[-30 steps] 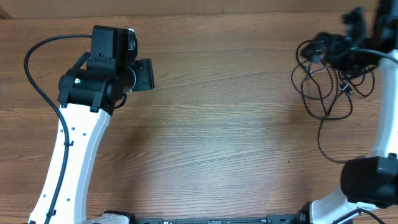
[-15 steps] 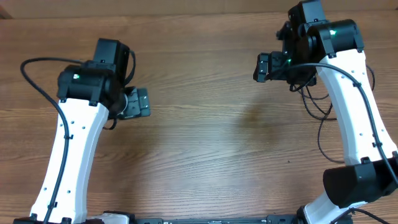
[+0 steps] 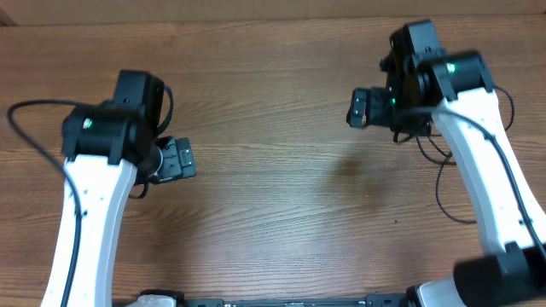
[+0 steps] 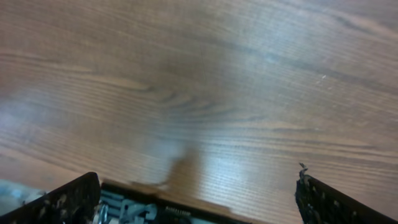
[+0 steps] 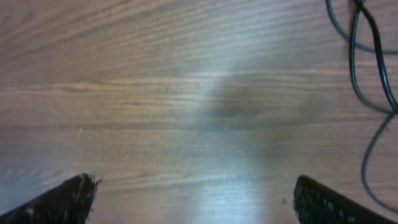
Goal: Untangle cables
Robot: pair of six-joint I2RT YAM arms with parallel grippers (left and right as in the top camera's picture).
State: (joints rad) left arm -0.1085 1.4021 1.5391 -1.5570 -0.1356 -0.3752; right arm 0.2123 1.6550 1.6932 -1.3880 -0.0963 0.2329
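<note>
Near the right edge of the table (image 3: 281,222), the cables (image 3: 438,189) lie in loose overlapping loops. Left gripper (image 3: 183,159) and right gripper (image 3: 357,108) both gape fully, holding nothing. Grabbing blindly could pinch several strands together and tighten the tangle.

The overhead camera looks straight down on the wooden table (image 3: 273,222) from well above, with the left arm (image 3: 85,222) and the right arm (image 3: 486,188) both reaching in from the bottom edge; the left wrist camera hangs close over bare wood, tilted down past the left fingertips (image 4: 62,202), which frame its lower corners. The right wrist camera sits equally near and is tilted the same way, the right fingertips (image 5: 56,202) at its lower corners; with the overhead view it shares the cables (image 5: 367,62) lying beside the right arm.
</note>
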